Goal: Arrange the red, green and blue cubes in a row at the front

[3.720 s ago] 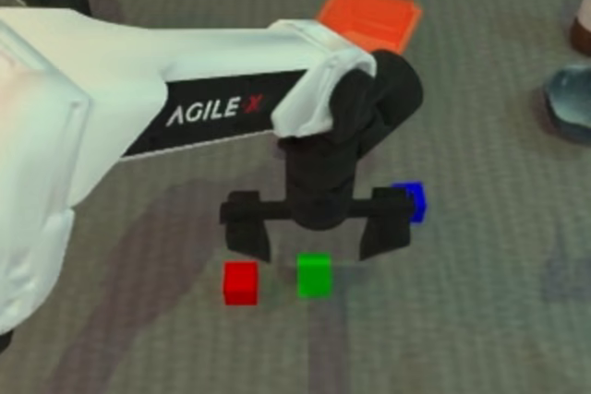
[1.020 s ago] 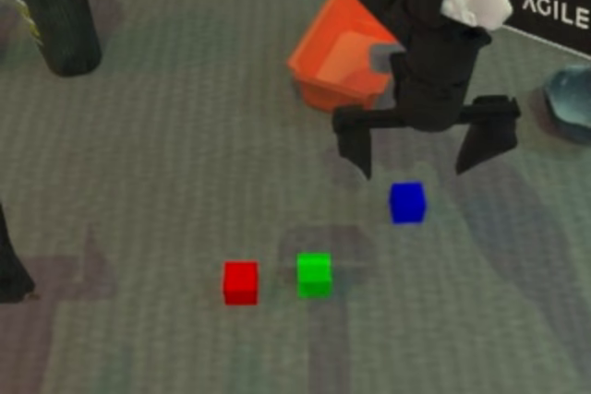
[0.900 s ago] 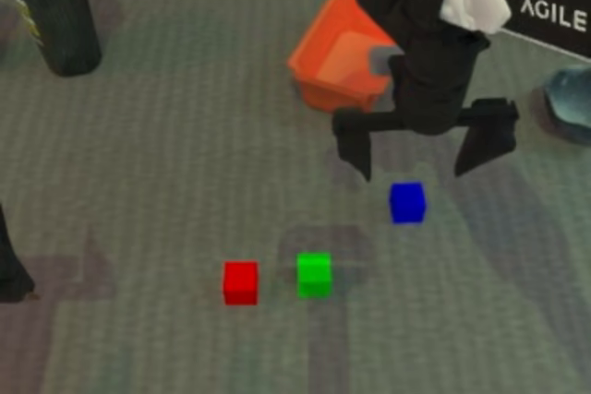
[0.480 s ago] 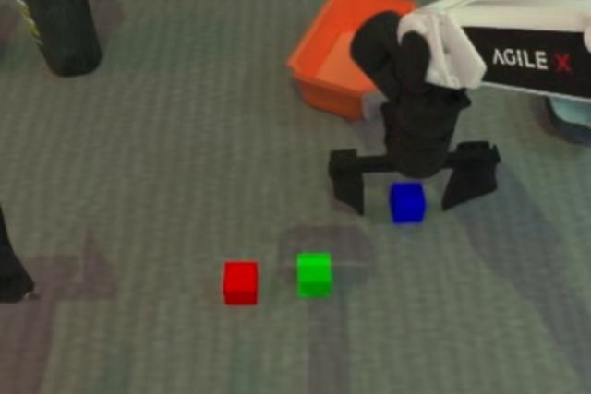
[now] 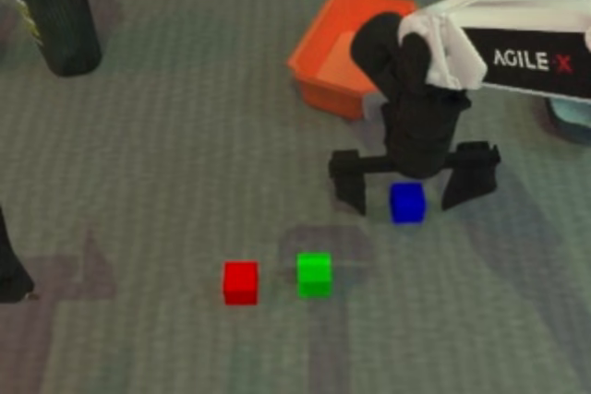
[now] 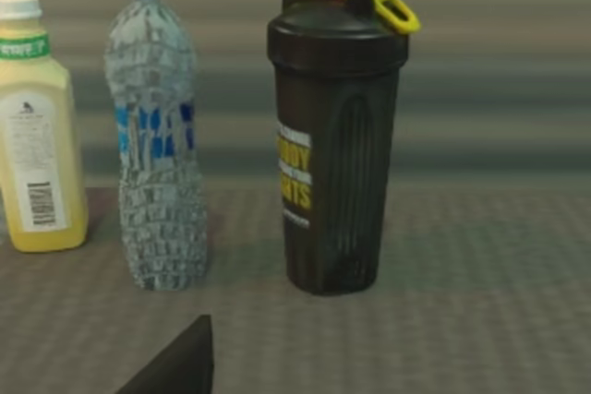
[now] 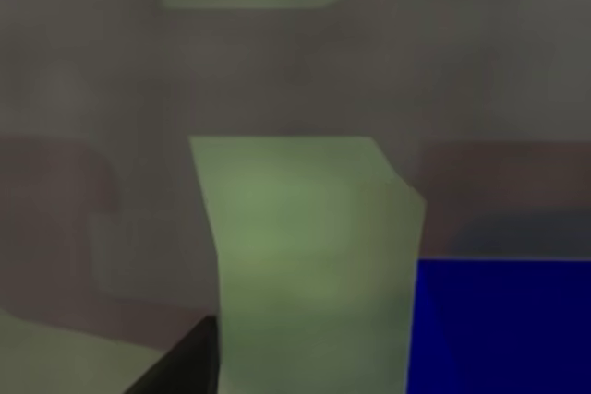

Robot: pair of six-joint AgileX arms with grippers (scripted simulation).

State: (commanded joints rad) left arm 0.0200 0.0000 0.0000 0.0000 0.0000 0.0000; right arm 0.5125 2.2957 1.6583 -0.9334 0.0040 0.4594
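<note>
The red cube (image 5: 240,281) and green cube (image 5: 314,274) sit side by side near the front, a small gap between them. The blue cube (image 5: 406,202) lies farther back and to the right. My right gripper (image 5: 410,182) is open and lowered over it, one finger on each side of the cube and neither touching it. The right wrist view has the blue cube (image 7: 503,325) close up at one edge and one dark fingertip (image 7: 180,362). My left arm (image 5: 7,269) is parked at the left edge; one fingertip (image 6: 180,366) shows far off centre.
An orange tub (image 5: 337,43) stands just behind the right gripper. A black shaker (image 5: 55,11) is at the back left, beside a water bottle (image 6: 157,136) and a yellow juice bottle (image 6: 32,126). A grey-blue object (image 5: 568,122) lies at the right edge.
The left arm left the red and green cubes and withdrew to the left. The right gripper came forward and down from beside the tub to straddle the blue cube, then held still.
</note>
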